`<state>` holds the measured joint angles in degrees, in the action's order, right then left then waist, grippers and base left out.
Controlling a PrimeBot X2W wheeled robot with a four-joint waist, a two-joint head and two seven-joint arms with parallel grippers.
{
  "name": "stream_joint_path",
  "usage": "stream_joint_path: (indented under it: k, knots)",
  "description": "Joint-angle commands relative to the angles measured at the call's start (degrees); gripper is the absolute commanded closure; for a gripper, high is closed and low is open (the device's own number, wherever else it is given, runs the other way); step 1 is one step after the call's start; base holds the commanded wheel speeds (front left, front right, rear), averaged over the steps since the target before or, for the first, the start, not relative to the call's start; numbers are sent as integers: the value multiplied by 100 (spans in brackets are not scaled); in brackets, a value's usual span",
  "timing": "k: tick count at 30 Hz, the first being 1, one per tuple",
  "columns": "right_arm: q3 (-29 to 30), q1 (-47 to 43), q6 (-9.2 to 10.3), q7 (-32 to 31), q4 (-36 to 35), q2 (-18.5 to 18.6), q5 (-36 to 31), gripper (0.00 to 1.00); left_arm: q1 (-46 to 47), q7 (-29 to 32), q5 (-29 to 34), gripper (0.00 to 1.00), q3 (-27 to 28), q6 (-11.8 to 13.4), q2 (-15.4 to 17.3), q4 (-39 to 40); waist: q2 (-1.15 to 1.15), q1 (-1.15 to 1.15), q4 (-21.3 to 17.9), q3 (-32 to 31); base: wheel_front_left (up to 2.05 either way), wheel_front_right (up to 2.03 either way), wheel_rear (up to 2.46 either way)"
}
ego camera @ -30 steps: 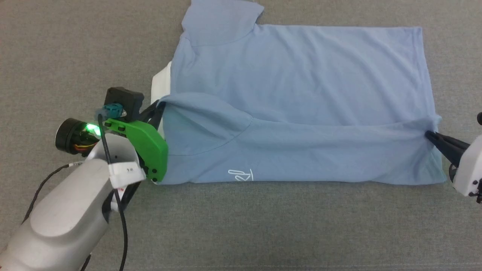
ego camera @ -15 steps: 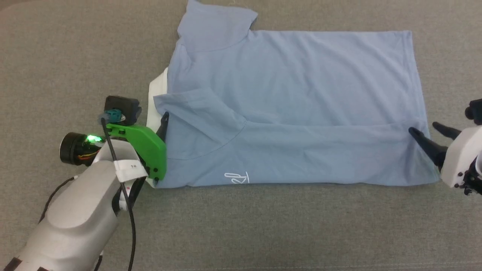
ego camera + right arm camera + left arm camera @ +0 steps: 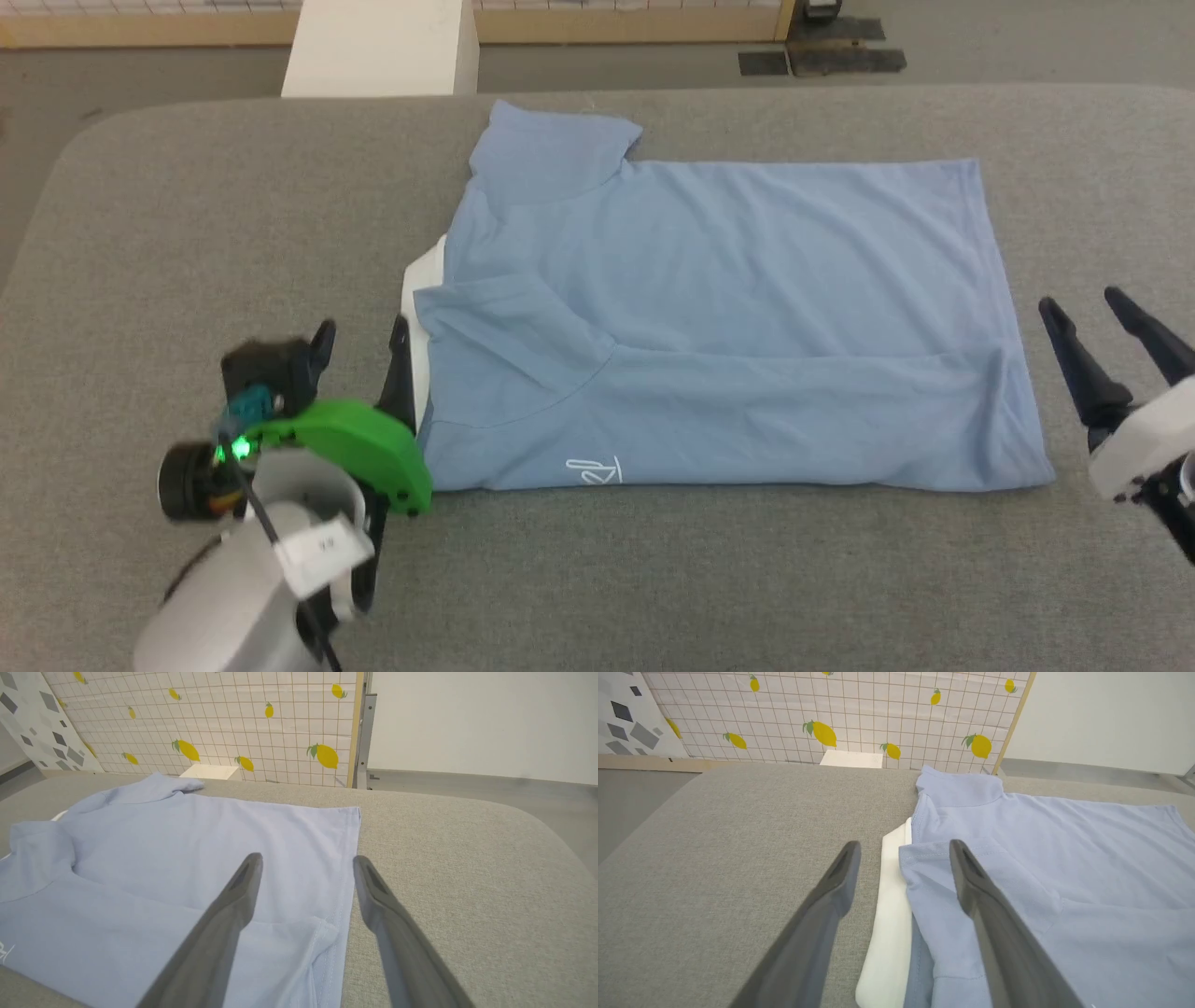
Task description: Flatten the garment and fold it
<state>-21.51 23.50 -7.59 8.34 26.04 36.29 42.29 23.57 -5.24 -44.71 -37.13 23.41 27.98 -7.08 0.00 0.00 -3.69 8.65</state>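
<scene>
The garment (image 3: 728,308), a light blue short-sleeved shirt, lies flat on the grey table (image 3: 187,205). Its near long side is folded over toward the middle, and a small white logo (image 3: 596,471) shows on the near edge. Its white collar band (image 3: 420,308) peeks out at the left end. My left gripper (image 3: 362,329) is open just left of the collar band, holding nothing. In the left wrist view the left gripper (image 3: 904,845) hovers over the collar band (image 3: 889,905) and the garment's edge (image 3: 1064,858). My right gripper (image 3: 1078,301) is open just off the garment's right end; in the right wrist view the right gripper (image 3: 307,857) straddles the garment's hem (image 3: 163,858).
A white box (image 3: 378,47) stands on the floor beyond the table's far edge. A grid wall with lemon prints (image 3: 854,714) rises behind it. Bare grey table lies left of, right of and in front of the garment.
Both grippers have opened, let go of the garment's ends and drawn back a little. The folded near side now lies slack. The head camera has tilted up.
</scene>
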Motion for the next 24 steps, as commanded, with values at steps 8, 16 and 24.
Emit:
stream_joint_path:
  k: [8,16,24]
  knots:
    - [1374,-1187,10,-402,-673,-894,-1313,0,-806,292,221,0,-422,302,355,500,0,0,-125,-190,0,0,0]
    - [2330,-1990,10,-1286,-1797,-1683,-2115,0,-786,1411,153,0,-743,457,697,615,0,0,-257,3,0,0,0]
    - [2654,-2286,10,-1724,-2572,-2057,-2413,0,-523,1954,183,0,-756,691,868,537,0,0,-414,307,0,0,0]
